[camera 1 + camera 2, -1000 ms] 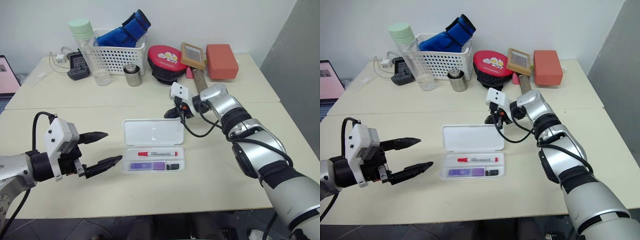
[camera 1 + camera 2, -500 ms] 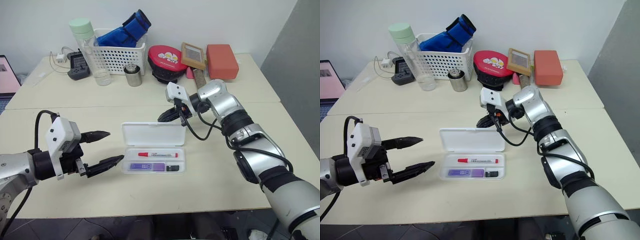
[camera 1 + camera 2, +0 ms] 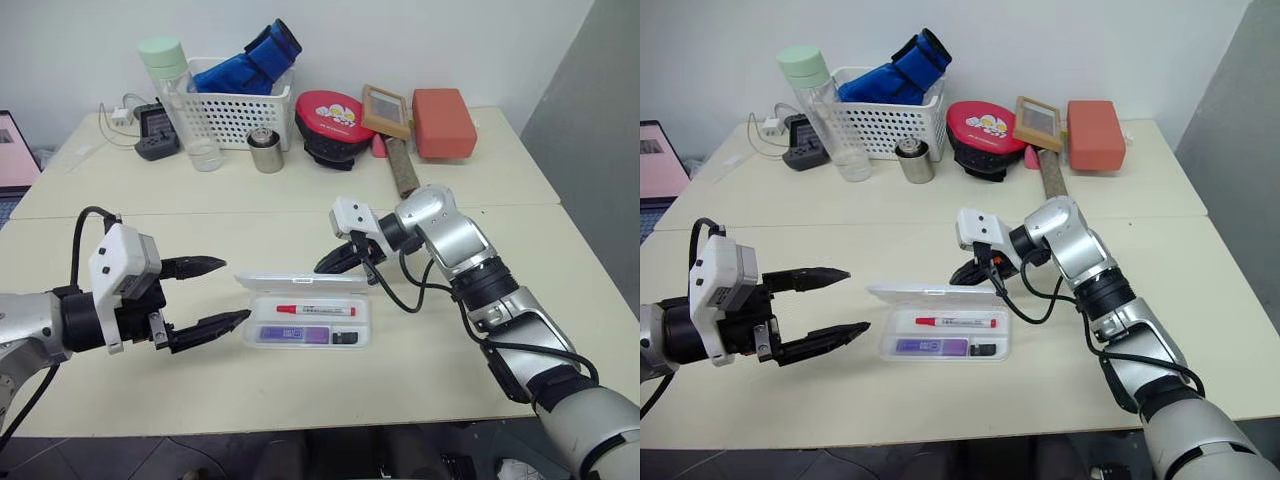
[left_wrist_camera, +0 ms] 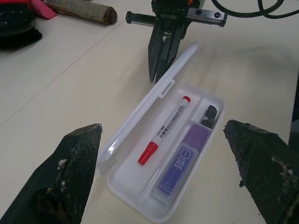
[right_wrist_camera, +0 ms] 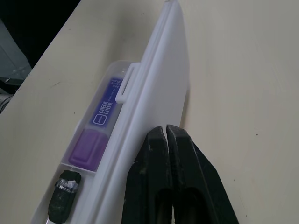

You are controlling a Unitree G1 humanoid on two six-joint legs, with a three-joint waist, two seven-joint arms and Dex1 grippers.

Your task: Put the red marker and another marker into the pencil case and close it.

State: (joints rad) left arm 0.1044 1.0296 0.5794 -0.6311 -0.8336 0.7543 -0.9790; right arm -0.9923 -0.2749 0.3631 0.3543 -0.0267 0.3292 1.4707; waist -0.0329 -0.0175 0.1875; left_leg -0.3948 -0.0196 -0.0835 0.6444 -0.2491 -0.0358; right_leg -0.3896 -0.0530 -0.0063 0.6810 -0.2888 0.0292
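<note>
The white pencil case (image 3: 352, 322) lies open on the table in front of me. Inside it, the red marker (image 3: 315, 309) rests in the far groove and the purple marker (image 3: 298, 334) in the near one. The lid (image 3: 300, 282) stands tilted up, about halfway over the tray. My right gripper (image 3: 325, 267) is shut, its tips pressed against the lid's outer face (image 5: 159, 84) from behind. To the left of the case my left gripper (image 3: 230, 291) hovers wide open, holding nothing.
Along the table's back stand a white lattice basket (image 3: 240, 105) with blue cloth, a clear bottle (image 3: 180, 100), a metal cup (image 3: 266, 152), a red round pouch (image 3: 333, 118), a wooden-handled brush (image 3: 395, 140) and an orange block (image 3: 443, 122). A power adapter (image 3: 155, 132) sits at the back left.
My right gripper has come back toward me behind the case and pushed the lid from lying flat open to tilted up over the tray. The left gripper has stayed put.
</note>
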